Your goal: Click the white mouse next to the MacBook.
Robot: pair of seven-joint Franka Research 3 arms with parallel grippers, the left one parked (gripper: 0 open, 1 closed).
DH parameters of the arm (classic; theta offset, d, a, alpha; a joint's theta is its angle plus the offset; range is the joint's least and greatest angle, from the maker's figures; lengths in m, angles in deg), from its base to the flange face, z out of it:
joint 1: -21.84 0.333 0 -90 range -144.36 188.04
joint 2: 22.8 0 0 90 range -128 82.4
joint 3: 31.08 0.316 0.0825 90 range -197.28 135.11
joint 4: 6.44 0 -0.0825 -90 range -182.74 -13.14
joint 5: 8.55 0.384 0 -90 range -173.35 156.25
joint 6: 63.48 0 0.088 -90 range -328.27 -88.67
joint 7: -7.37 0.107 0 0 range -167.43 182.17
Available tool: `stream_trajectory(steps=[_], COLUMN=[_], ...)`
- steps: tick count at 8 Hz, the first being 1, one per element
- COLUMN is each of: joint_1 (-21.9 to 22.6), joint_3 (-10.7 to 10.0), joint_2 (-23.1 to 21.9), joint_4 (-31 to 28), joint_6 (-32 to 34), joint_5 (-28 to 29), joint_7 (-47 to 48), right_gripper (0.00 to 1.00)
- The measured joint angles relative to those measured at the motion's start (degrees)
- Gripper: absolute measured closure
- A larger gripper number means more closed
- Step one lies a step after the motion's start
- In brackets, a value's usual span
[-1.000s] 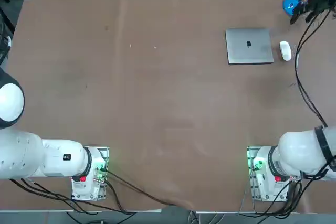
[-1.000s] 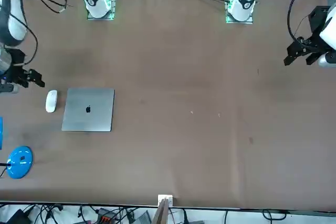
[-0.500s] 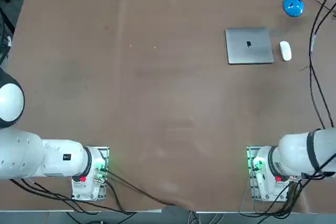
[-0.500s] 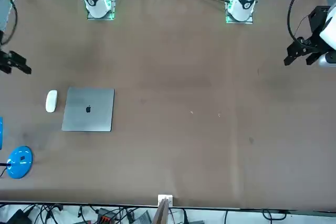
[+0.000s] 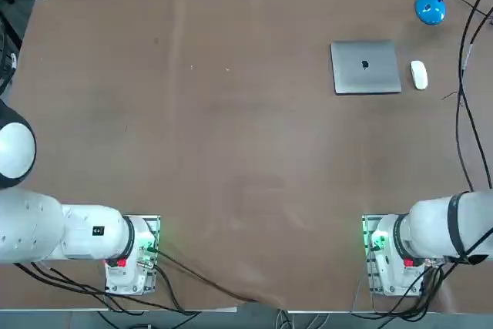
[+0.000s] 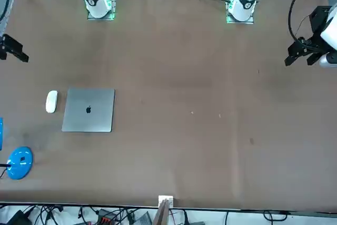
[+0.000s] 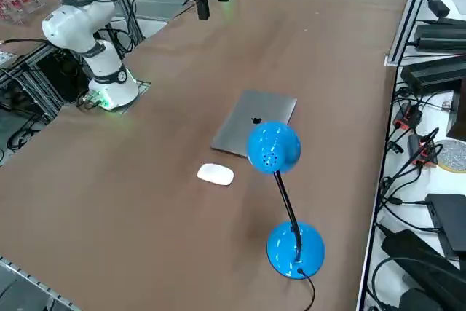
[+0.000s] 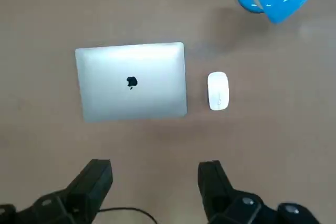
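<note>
White mouse (image 8: 218, 91) lies flat on the bench (image 5: 231, 152), just beside the MacBook (image 8: 131, 82) on my right-hand side of it, not touching. Its long axis runs away from the arms' bases towards the far edge, nearly parallel to the laptop's short sides. A faint mark nearer the base end suggests that the clicking end points away from me. I judge it light, hard-shelled and slippery on its glossy curve, sturdy enough for a gentle tap but apt to skid under a slanted push. Should it need holding, I would take it across its narrow waist, by the two long sides. My right end effector (image 8: 155, 165) hangs above with its fingers wide apart and nothing between them; for the click, I would narrow them and press straight down on the front part.
</note>
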Motion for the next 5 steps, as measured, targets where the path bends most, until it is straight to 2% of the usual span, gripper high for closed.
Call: stream_trajectory(steps=[5], joint_1=[3.12], joint_3=[0.01], joint_2=[-2.47], joint_4=[-0.79], joint_6=[1.69], joint_5=[0.02], joint_7=[0.31], right_gripper=[0.0])
